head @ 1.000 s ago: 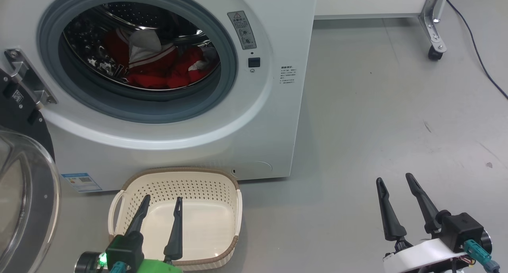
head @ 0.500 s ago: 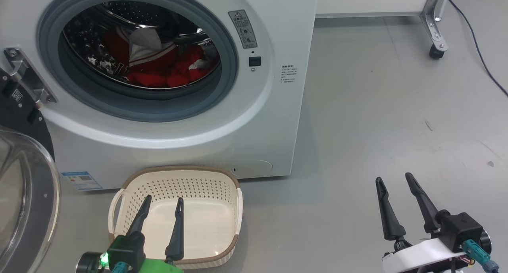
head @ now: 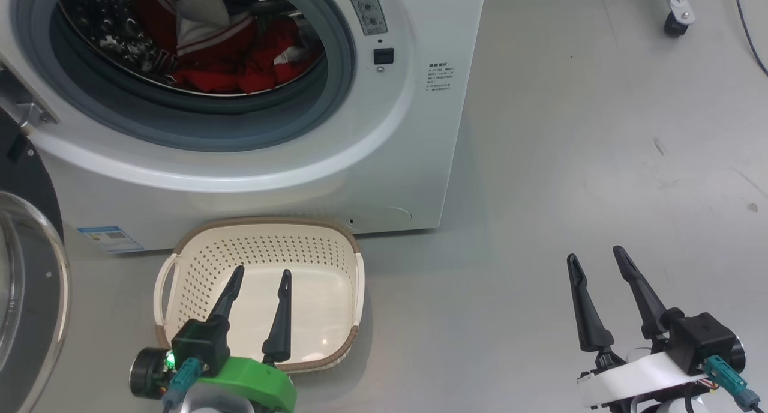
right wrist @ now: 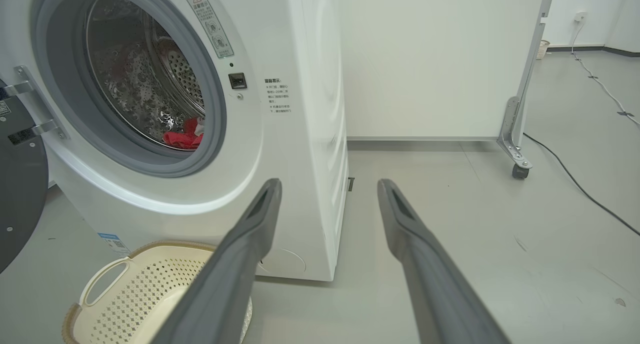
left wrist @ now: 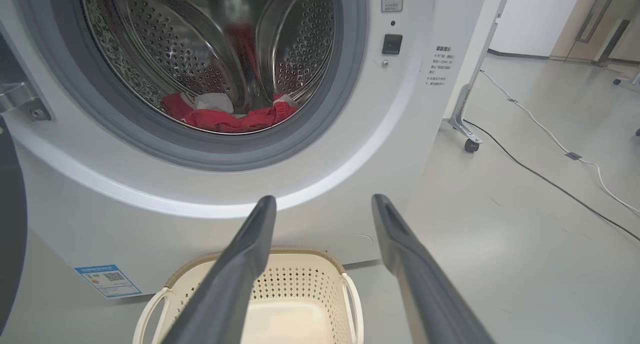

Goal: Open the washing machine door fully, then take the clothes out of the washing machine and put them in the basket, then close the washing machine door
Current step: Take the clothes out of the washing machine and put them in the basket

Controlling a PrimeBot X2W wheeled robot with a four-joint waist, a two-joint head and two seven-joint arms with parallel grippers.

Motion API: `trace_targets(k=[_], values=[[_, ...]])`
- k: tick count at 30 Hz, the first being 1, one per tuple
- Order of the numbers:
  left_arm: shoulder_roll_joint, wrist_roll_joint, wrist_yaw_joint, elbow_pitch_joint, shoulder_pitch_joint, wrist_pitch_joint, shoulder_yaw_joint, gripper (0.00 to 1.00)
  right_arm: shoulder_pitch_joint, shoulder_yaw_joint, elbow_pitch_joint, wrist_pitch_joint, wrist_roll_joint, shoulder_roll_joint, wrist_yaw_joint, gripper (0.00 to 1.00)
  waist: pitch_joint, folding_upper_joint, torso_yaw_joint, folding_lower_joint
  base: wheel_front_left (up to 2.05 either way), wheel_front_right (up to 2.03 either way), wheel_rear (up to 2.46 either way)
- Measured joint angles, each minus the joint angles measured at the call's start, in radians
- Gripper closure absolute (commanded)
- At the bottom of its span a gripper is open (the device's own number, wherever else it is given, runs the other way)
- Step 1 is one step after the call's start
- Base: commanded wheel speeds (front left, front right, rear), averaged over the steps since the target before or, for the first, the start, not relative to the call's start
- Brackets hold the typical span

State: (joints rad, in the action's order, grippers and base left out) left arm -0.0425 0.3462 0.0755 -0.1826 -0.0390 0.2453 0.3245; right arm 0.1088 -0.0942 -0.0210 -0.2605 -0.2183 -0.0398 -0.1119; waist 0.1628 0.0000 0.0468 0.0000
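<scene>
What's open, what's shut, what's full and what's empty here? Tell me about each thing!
Washing machine door, open, swung out to the left.
Clothes, red, lying inside the drum.
Basket, empty, on the floor in front of the washing machine.
Left gripper, open, holding nothing, above the basket.
Right gripper, open, holding nothing, above the floor.

White washing machine (head: 396,161), red clothes (head: 240,65), cream basket (head: 258,251), grey floor (head: 570,131).
A grey rubber ring (head: 240,125) frames the hole-dotted steel drum (left wrist: 165,49); the clothes carry white trim. The basket is perforated, its woven-look rim brown. The washing machine door (head: 27,179) has a glossy black rim; the label sticker (head: 110,238) is blue. The left pincer (head: 262,271) is black on a green mount (head: 252,380), the right pincer (head: 594,254) black on a white mount (head: 636,380).
</scene>
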Motion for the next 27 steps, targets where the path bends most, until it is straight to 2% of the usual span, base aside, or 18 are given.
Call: trace_targets(k=[7, 14, 20, 27], values=[[0.0, 0.03, 0.0, -0.064, -0.098, -0.054, 0.038, 0.0, -0.022, 0.0, 0.017, 0.0, 0.001, -0.002, -0.001, 0.0, 0.087, 0.0, -0.01, 0.0, 0.0, 0.0, 0.0], [0.002, 0.106, -0.012, -0.133, -0.286, -0.148, 0.047, 0.0, -0.081, -0.003, 0.045, 0.0, 0.011, -0.021, -0.006, 0.0, 0.195, 0.0, -0.02, 0.0, 0.0, 0.0, 0.0], [0.003, 0.119, -0.016, -0.161, -0.462, -0.249, -0.006, 0.0, -0.143, -0.008, 0.06, 0.0, 0.008, -0.018, -0.009, 0.0, 0.279, 0.0, -0.033, 0.0, 0.0, 0.0, 0.0], [-0.039, 0.128, -0.02, -0.158, -0.691, -0.357, -0.063, 0.0, -0.208, -0.013, 0.067, 0.0, -0.018, -0.016, -0.01, 0.0, 0.375, 0.0, -0.059, 0.0, 0.0, 0.0, 0.0]])
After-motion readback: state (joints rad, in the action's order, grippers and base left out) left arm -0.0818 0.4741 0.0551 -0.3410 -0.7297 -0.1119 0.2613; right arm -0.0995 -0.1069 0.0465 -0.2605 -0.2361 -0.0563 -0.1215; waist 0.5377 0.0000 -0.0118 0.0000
